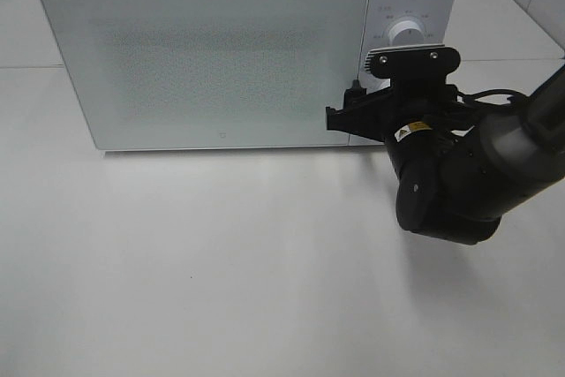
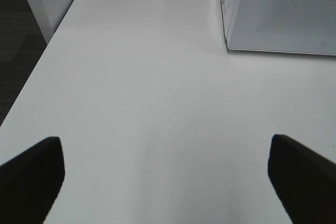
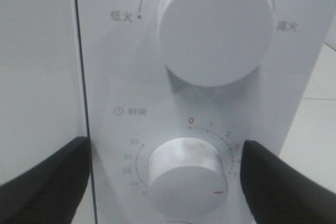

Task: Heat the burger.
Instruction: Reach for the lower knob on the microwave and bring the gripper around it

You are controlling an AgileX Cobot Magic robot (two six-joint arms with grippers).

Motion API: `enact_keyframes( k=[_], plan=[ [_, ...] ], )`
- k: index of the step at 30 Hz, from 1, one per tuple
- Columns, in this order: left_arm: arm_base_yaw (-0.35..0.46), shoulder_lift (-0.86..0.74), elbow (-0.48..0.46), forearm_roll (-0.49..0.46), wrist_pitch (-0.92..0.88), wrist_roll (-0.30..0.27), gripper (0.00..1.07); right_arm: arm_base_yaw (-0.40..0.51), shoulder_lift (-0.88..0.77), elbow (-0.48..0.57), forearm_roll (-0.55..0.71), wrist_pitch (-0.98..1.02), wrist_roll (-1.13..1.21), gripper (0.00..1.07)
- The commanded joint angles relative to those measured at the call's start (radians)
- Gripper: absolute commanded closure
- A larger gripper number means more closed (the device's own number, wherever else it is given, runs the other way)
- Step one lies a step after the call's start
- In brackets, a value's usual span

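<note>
The burger is out of view. The white microwave [image 1: 221, 59] stands at the back of the table with its frosted door [image 1: 207, 64] closed. My right gripper [image 3: 165, 148] is open at the control panel. Its black fingers [image 3: 47, 182] straddle the lower timer knob [image 3: 184, 174], with a gap on each side. The knob's red mark points to the lower right, away from the red zero. Above it is the power knob [image 3: 215, 24], its red mark upright. From the high camera the right gripper [image 1: 366, 112] covers the lower panel. My left gripper [image 2: 165, 145] is open over bare tabletop.
The white table [image 1: 221, 262] stretches in front of the microwave. The right arm [image 1: 468, 174] reaches in from the right edge. In the left wrist view the microwave's lower corner [image 2: 278, 19] lies ahead, and the table's edge [image 2: 31, 77] drops to dark floor.
</note>
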Motion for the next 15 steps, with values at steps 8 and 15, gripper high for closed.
enact_keyframes(
  k=[8, 15],
  plan=[
    [0.003, -0.012, 0.003, -0.001, -0.016, -0.004, 0.09, -0.029, -0.001, -0.009, -0.019, -0.03, -0.002, 0.31],
    [0.003, -0.012, 0.003, -0.001, -0.016, -0.004, 0.09, -0.029, 0.02, -0.026, -0.019, -0.014, -0.003, 0.31]
  ],
)
